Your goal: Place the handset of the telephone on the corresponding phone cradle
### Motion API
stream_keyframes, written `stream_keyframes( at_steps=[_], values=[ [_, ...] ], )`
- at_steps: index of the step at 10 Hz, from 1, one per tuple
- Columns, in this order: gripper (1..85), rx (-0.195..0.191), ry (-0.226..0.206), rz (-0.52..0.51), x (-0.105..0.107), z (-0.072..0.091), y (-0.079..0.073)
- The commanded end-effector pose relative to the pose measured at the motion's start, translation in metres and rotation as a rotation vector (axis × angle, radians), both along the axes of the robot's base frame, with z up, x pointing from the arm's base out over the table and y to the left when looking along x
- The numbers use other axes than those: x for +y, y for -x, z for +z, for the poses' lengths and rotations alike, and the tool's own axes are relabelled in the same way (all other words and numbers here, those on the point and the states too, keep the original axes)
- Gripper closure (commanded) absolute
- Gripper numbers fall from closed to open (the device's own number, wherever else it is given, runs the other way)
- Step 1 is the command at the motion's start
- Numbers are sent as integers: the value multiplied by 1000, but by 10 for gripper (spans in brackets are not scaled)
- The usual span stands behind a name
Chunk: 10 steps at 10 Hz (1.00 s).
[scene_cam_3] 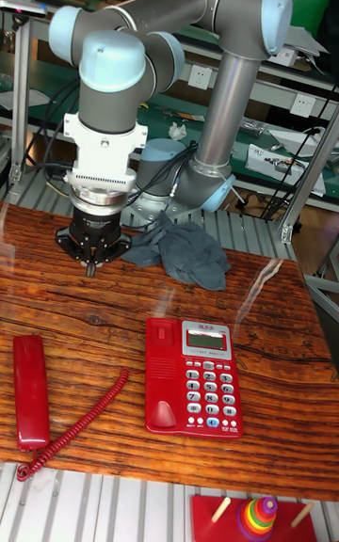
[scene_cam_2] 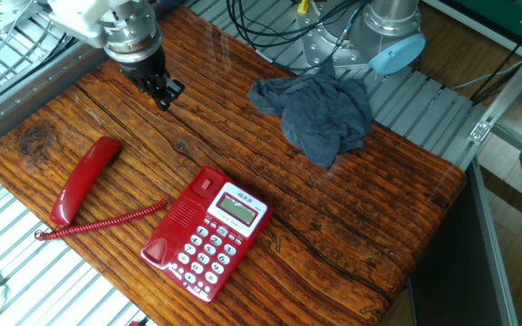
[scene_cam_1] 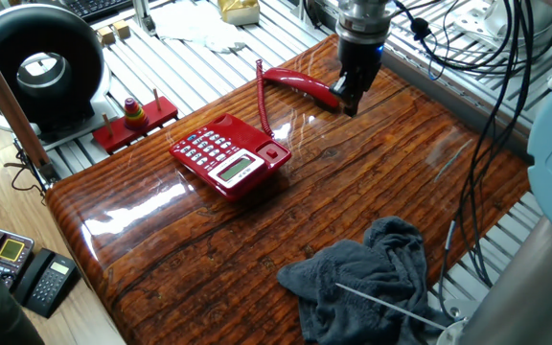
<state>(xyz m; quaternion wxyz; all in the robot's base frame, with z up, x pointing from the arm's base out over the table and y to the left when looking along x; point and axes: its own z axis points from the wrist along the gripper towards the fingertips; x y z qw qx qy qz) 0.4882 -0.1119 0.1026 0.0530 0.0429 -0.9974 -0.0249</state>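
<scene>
The red handset [scene_cam_1: 300, 84] [scene_cam_2: 84, 178] [scene_cam_3: 31, 390] lies flat on the wooden table, off the telephone. Its red coiled cord [scene_cam_2: 102, 222] runs to the telephone [scene_cam_1: 228, 155] [scene_cam_2: 207, 233] [scene_cam_3: 191, 376]. The phone cradle [scene_cam_1: 255, 136] [scene_cam_2: 178, 225] [scene_cam_3: 162, 373] beside the keypad has nothing on it. My gripper [scene_cam_1: 348, 103] [scene_cam_2: 164, 98] [scene_cam_3: 90, 267] points down, well above the table, beyond the handset's far end and apart from it. Its fingers look shut together with nothing between them.
A grey cloth [scene_cam_1: 372, 278] [scene_cam_2: 320, 113] [scene_cam_3: 179, 255] lies bunched near the arm's base. A red ring-stacker toy [scene_cam_1: 134, 117] stands off the table's edge. Two dark phones [scene_cam_1: 22, 268] sit on the floor. Cables [scene_cam_1: 487, 57] hang beside the gripper.
</scene>
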Motion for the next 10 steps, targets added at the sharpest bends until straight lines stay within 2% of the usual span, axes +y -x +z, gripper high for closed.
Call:
stream_keyframes(
  at_steps=[1, 2, 3, 4, 5, 6, 7, 9, 10],
  values=[
    [743, 6, -31, -51, 9, 2, 1],
    [743, -22, -51, -74, 15, 2, -7],
    [743, -40, -91, -103, 25, 3, -13],
    [740, -38, -117, -134, 33, 4, -14],
    [740, -63, -109, -152, 31, 4, -21],
    [747, -40, -113, -162, 32, 4, -15],
    [747, -53, -77, -168, 23, 2, -18],
    [723, -109, 1, -109, 1, 0, -30],
    [707, -117, 49, -73, -12, 0, -31]
  ],
)
